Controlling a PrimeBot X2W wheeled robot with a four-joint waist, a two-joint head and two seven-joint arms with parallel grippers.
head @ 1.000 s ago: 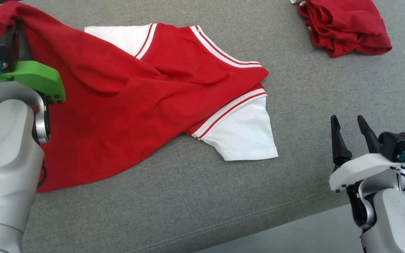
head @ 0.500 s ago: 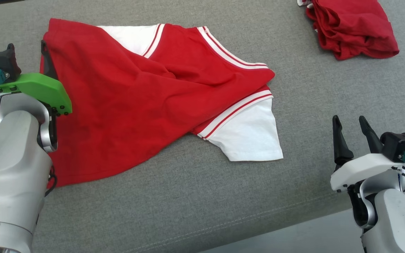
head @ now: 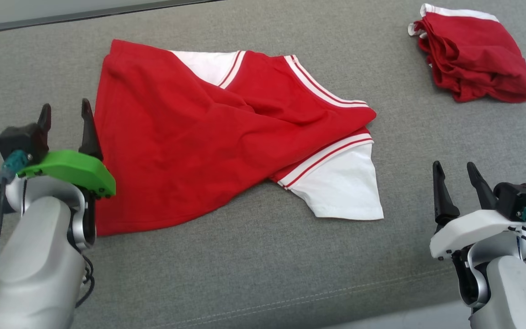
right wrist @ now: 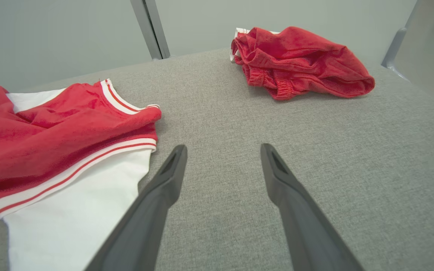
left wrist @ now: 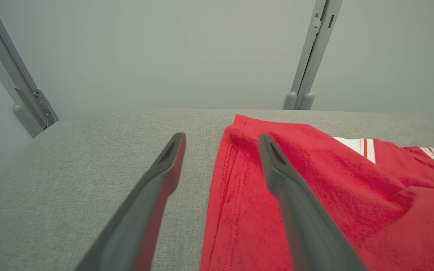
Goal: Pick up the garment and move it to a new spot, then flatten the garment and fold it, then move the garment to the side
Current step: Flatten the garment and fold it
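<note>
Lying rumpled on grey upholstery (head: 263, 265), the red-and-white T-shirt (head: 190, 151) is unheld; left gripper (head: 65, 106) and right gripper (head: 453, 165) gape empty.

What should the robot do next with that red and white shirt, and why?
Probably move the right claw to the white sleeve and pull it outward: the shirt lies twisted, red body bunched across itself, and that claw is open and empty nearby.

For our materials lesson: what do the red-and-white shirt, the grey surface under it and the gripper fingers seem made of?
Shirt: soft matte knit, probably cotton; it drapes and creases. Grey surface: woven upholstery cloth, with visible weave and a stitched seam. Gripper fingers: smooth dark plastic or rubber; can't tell which.
</note>
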